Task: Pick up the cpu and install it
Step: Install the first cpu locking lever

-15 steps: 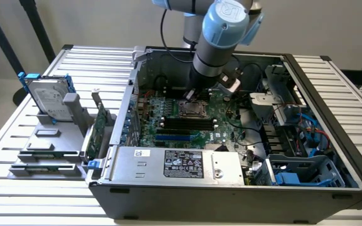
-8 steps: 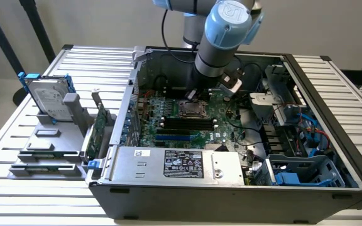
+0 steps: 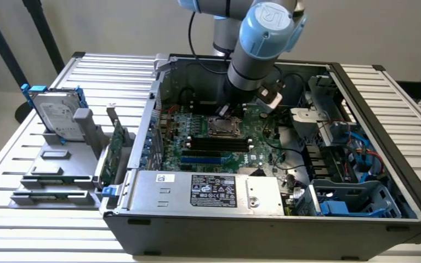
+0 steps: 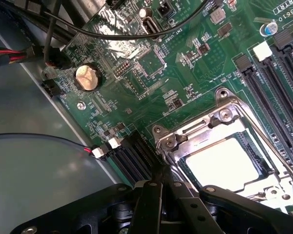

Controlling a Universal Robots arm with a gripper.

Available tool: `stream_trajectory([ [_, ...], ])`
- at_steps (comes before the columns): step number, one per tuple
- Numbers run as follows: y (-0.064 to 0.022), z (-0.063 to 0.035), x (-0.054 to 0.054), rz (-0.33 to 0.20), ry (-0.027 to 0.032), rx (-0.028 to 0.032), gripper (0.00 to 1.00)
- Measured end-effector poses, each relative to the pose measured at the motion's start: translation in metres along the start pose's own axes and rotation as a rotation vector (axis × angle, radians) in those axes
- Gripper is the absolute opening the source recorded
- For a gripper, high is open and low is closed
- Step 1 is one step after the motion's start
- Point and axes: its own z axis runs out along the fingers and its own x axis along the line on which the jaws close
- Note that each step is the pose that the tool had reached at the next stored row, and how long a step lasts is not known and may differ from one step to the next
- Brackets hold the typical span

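On the exterior view's left, a hard drive (image 3: pixel 55 116) with blue brackets is seen standing upright in a grey holder (image 3: pixel 57 172) on the slatted table (image 3: pixel 28 235). Just to the right of the holder, an expansion card (image 3: pixel 112 150) stands on edge beside the wall of the open computer case (image 3: pixel 269 233).

Inside the case, a power supply (image 3: pixel 206 192) with a label is located along the near edge. Behind it, the green motherboard (image 3: pixel 210 139) is laid flat, with its memory slots (image 3: pixel 214 143) between the power supply and the socket (image 3: pixel 223 127).

The arm (image 3: pixel 265 41) is positioned over the middle of the case, and the gripper (image 3: pixel 225 111) is lowered to the far edge of the socket. In the wrist view, the gripper (image 4: pixel 158 187) is seen with its black fingers (image 4: pixel 146 204) pressed together, nothing being visible between them.

The cpu (image 4: pixel 222 163) is found lying flat inside the metal frame of the socket (image 4: pixel 224 114), its bright top facing up. The frame is seen around the chip. A round coin battery (image 4: pixel 87 77) is mounted on the board, well apart from the socket.

At the exterior view's right, blue and red cables (image 3: pixel 357 145) and a blue plastic bracket (image 3: pixel 335 208) are found in the case.
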Motion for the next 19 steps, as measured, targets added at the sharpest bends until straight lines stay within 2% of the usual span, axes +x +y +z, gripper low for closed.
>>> stream_trajectory([
  [6,0.0010,0.0003,-0.0003,-0.001,0.0104,0.0078,0.11],
  [16,0.0005,-0.0037,0.0000,0.000,0.0102,0.0117,0.11],
  [19,-0.0013,-0.0043,-0.0017,0.000,0.0124,0.0144,0.11],
])
